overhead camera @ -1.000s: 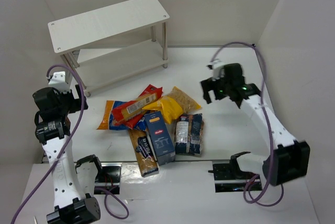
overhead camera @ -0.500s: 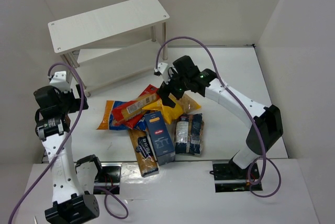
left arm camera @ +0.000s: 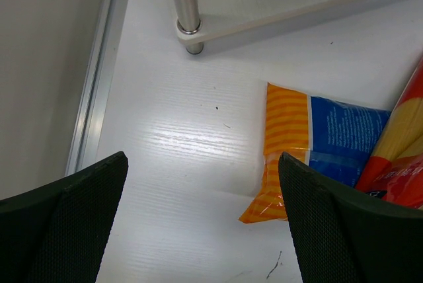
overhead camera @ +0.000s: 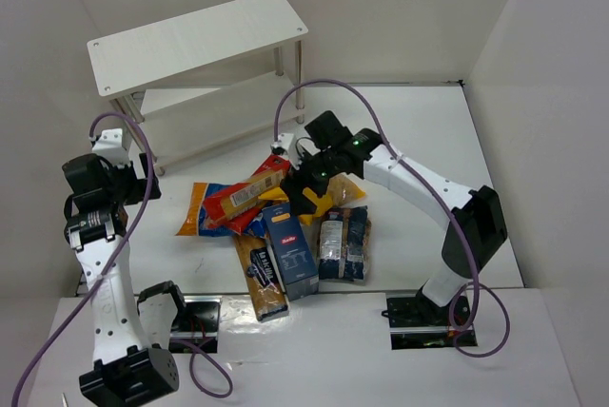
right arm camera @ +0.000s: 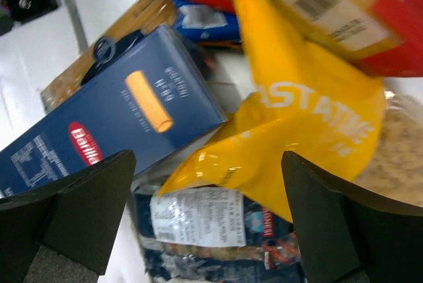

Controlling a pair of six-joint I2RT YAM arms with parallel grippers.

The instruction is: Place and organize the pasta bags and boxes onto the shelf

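The packs lie in a heap at mid table: yellow bag, dark blue box, long red-yellow box, orange-blue bag, dark clear bag, long brown packet. My right gripper is open, low over the yellow bag, with the blue box and dark clear bag beneath its fingers. My left gripper is open and empty above bare table, left of the orange-blue bag. The white shelf stands at the back left, nothing on it.
A shelf leg and the lower board show at the top of the left wrist view. White walls enclose the table on the left, back and right. Cables loop from both arms.
My right arm has swung from the right side of the table leftward to above the heap, over the yellow bag. My left arm has barely moved.
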